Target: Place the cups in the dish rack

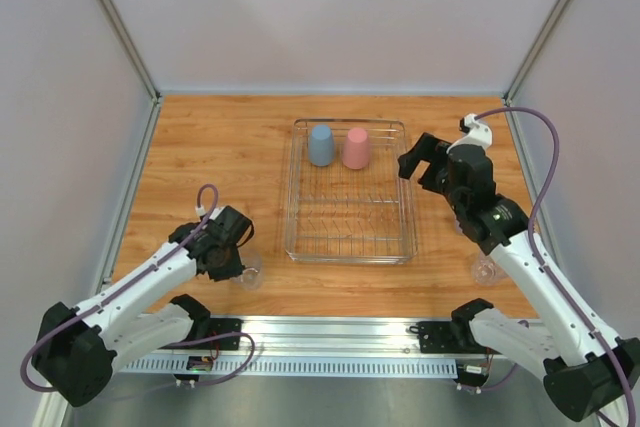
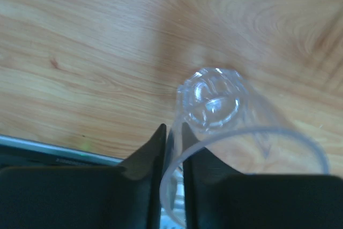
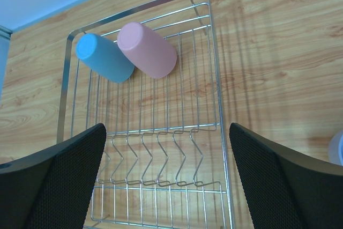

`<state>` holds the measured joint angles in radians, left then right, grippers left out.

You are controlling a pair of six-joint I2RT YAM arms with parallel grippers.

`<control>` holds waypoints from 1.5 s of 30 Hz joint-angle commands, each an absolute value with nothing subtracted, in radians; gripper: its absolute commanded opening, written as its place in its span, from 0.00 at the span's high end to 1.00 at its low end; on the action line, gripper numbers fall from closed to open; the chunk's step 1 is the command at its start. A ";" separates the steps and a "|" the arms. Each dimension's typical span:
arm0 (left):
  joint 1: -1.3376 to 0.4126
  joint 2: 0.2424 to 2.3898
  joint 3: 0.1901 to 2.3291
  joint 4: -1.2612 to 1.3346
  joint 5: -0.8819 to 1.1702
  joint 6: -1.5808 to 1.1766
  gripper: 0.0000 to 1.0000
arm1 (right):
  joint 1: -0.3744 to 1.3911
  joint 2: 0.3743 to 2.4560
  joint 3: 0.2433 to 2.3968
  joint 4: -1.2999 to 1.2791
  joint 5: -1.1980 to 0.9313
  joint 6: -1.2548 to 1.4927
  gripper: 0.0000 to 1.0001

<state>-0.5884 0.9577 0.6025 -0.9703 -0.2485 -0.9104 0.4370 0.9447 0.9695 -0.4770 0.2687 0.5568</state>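
Note:
The silver wire dish rack (image 1: pixel 292 187) stands mid-table. A blue cup (image 1: pixel 320 145) and a pink cup (image 1: pixel 356 148) stand upside down at its far end; both show in the right wrist view, blue (image 3: pixel 103 57) and pink (image 3: pixel 147 49), inside the rack (image 3: pixel 65 84). My left gripper (image 1: pixel 238 255) is shut on the wall of a clear cup (image 1: pixel 250 273) near the table's front left; the left wrist view shows the cup (image 2: pixel 214 105) with its rim pinched in my gripper (image 2: pixel 172 138). My right gripper (image 1: pixel 425 162) is open and empty above the rack's right side (image 3: pixel 166 132).
A second clear cup (image 1: pixel 487 269) stands on the table at the front right, beside my right arm. A pale lavender cup edge (image 3: pixel 337 148) shows at the right of the right wrist view. The metal rail (image 1: pixel 330 332) runs along the table's near edge.

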 commanded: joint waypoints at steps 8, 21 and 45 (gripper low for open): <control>-0.606 0.879 0.808 -0.948 -0.359 -0.934 1.00 | 0.491 0.995 1.040 -0.423 0.146 0.624 0.00; -0.459 1.052 0.999 -0.016 0.192 -0.945 1.00 | 0.483 0.991 0.997 -0.145 0.109 1.110 0.00; -0.591 1.379 0.942 0.816 0.181 -0.858 1.00 | 0.528 1.243 0.982 0.279 -0.049 1.680 0.00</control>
<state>-0.5777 1.3739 0.9108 0.6994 0.2081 -0.9150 0.4950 1.2327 0.9386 0.2008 -0.0502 1.6238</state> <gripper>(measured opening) 0.165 0.999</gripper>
